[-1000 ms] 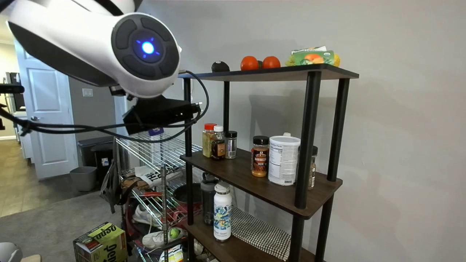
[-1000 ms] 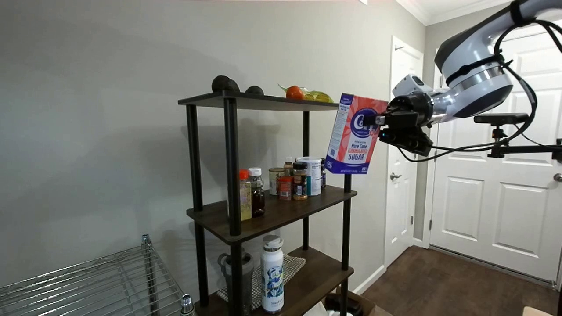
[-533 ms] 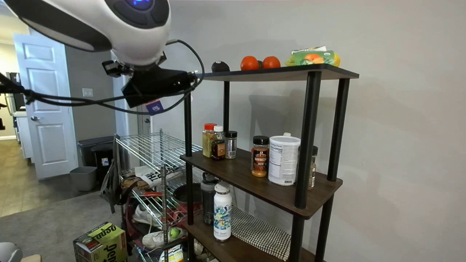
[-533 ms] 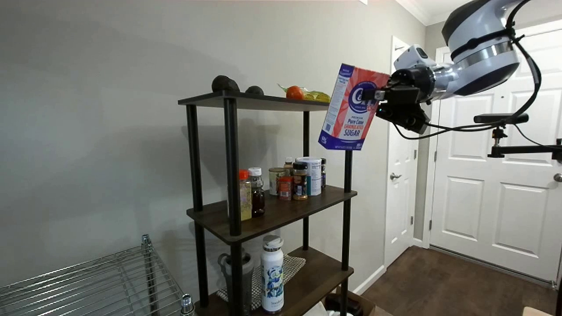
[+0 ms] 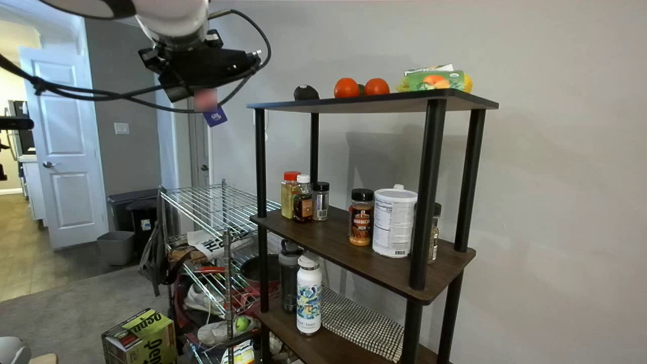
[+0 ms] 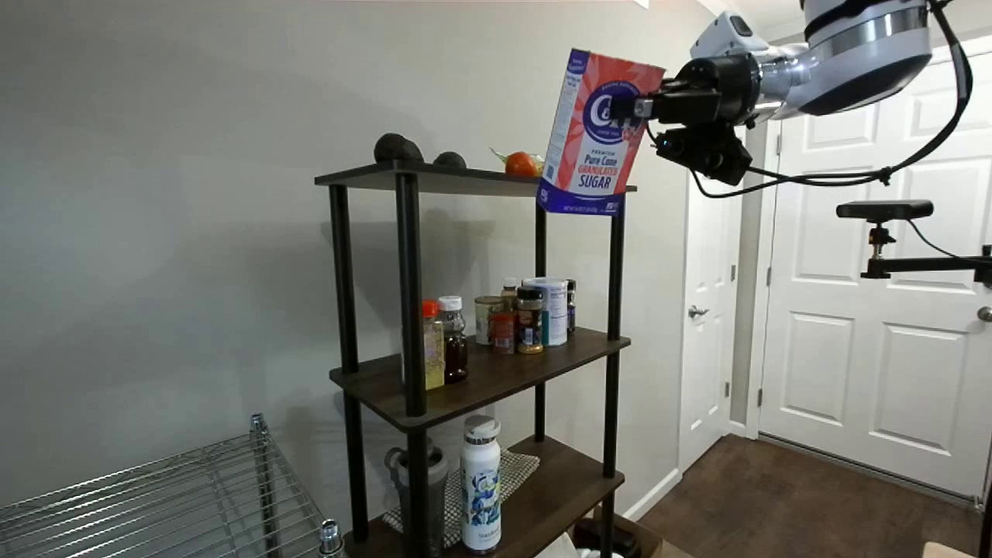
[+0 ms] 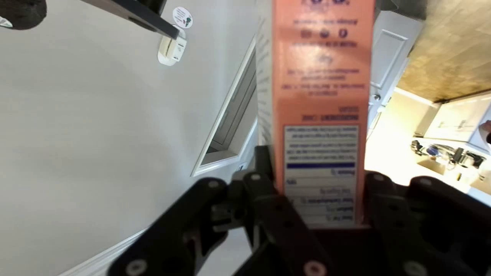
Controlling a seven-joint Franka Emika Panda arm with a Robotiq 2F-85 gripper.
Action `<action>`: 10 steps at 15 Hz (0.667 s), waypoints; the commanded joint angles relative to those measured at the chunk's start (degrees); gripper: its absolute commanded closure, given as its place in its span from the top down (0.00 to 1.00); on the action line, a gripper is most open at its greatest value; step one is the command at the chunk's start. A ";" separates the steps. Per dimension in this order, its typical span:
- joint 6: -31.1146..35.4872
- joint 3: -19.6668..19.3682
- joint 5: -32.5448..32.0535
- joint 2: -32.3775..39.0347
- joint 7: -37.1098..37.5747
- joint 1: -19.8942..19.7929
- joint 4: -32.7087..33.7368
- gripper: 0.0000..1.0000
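My gripper (image 6: 632,108) is shut on a red, white and purple sugar box (image 6: 580,151) and holds it in the air, slightly tilted. In the wrist view the fingers (image 7: 316,172) clasp both sides of the box (image 7: 322,96), with its narrow orange printed face towards the camera. In an exterior view the box overlaps the right end of the black shelf unit's top board (image 6: 465,183). In an exterior view only the box's lower corner (image 5: 215,117) shows, left of and apart from the top board (image 5: 374,103); my fingers are hidden there.
The top board bears avocados (image 5: 306,92), tomatoes (image 5: 347,87) and a green box (image 5: 434,80). The middle board bears a white canister (image 5: 394,222), a barbecue jar (image 5: 361,222) and several bottles. A white bottle (image 6: 481,488) stands below. A wire rack (image 6: 155,496) stands beside.
My gripper and the sugar box have risen steadily. In an exterior view the box has also moved left, still overlapping the top board's end. The grip has not changed.
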 commanded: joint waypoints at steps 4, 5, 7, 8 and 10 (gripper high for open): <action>11.99 6.14 2.03 -4.51 8.52 1.91 3.80 0.15; 13.83 6.93 1.83 -4.68 9.46 2.19 4.47 0.15; 18.55 8.68 2.20 -4.34 10.83 2.78 5.91 0.15; 21.27 9.39 2.73 -3.89 11.22 3.16 6.61 0.15; 27.45 10.71 4.00 -2.71 11.14 3.83 7.89 0.15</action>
